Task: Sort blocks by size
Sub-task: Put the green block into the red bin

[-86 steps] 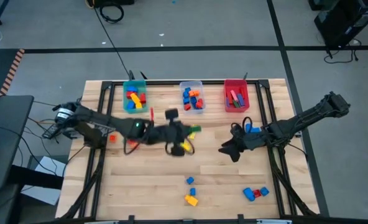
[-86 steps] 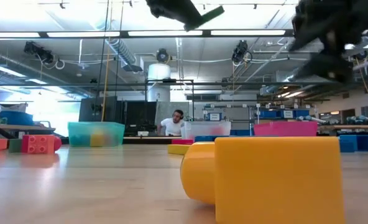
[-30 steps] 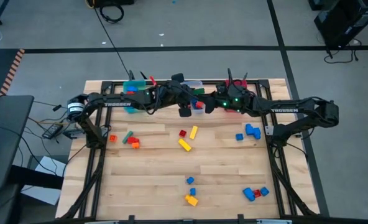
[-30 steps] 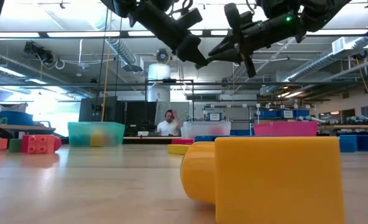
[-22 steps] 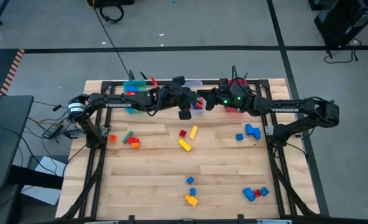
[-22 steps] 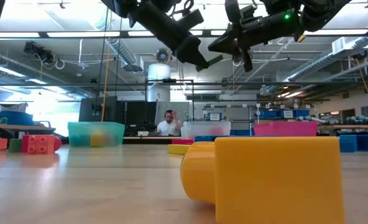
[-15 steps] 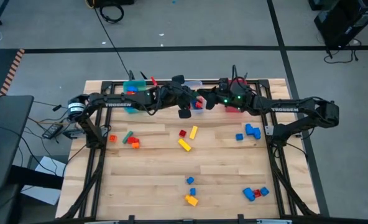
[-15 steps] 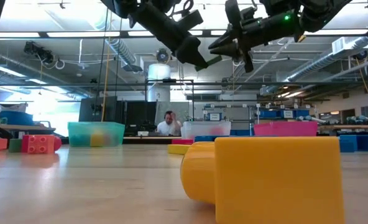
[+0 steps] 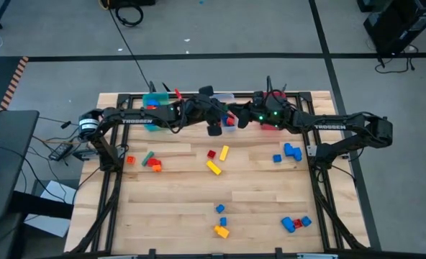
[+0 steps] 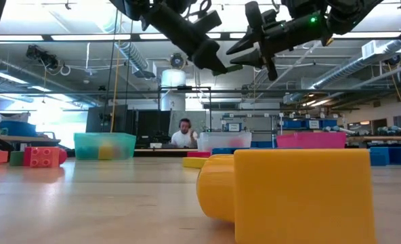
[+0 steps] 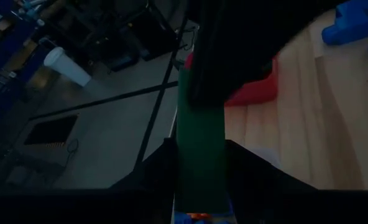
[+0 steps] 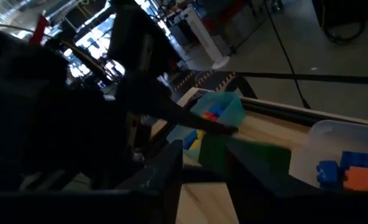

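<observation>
We see a long green bar block (image 11: 199,146), flat-sided and dark green, held up in the air above the back of the table, over the clear bin (image 9: 224,102). In the left wrist view the left gripper (image 9: 231,115) is clenched on one end of it, the bar running straight out between its dark fingers (image 11: 153,174). In the low view the same bar shows as a short green sliver (image 10: 231,67) between the two arms' tips. The right gripper (image 9: 242,118) meets it from the other side; in the right wrist view the green bar (image 12: 246,155) lies just ahead of its fingers (image 12: 171,162), and we cannot tell whether that gripper grips it or stands released.

Below, the clear bin holds blue and orange blocks (image 12: 342,171). The teal bin (image 9: 154,104) sits to its left and the red bin (image 9: 274,101) to its right, both partly hidden by the arms.

Loose blocks are scattered on the wooden table (image 9: 256,208): a yellow bar (image 9: 213,167), a red cube (image 9: 211,154), a green bar (image 9: 147,158), blue pieces (image 9: 292,151) and a blue and red cluster (image 9: 296,224). A large yellow block (image 10: 288,196) fills the low view's foreground.
</observation>
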`<move>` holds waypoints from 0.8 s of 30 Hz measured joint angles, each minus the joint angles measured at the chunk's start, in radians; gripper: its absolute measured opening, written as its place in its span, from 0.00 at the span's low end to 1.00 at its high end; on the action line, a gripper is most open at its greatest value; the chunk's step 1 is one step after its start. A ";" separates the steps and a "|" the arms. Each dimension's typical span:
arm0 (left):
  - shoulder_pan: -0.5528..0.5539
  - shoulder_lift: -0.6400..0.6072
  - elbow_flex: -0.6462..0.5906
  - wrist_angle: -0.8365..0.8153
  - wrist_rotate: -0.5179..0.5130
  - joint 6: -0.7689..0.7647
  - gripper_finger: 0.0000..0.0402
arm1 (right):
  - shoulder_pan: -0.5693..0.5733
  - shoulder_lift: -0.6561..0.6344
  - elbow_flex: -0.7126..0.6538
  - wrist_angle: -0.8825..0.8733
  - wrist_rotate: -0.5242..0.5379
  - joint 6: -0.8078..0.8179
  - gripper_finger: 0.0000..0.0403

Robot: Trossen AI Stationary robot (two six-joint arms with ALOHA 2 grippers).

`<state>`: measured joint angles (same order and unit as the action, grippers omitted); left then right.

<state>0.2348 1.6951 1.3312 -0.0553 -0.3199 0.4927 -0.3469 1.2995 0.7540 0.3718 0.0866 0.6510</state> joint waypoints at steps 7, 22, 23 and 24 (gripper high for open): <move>0.001 -0.002 0.002 -0.024 -0.004 -0.001 0.30 | -0.038 -0.009 -0.002 0.036 0.013 0.000 0.33; 0.004 -0.002 0.002 -0.008 0.000 0.000 0.30 | -0.077 -0.013 -0.002 0.009 -0.031 0.000 0.44; 0.005 -0.002 0.002 -0.007 0.002 0.001 0.30 | -0.076 -0.013 -0.002 0.007 -0.031 0.000 0.45; 0.006 -0.002 0.002 -0.003 0.001 0.000 0.30 | -0.076 -0.015 -0.002 -0.002 -0.031 0.000 0.46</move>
<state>0.2404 1.6932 1.3331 -0.0583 -0.3186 0.4932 -0.4233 1.2849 0.7525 0.3700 0.0551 0.6513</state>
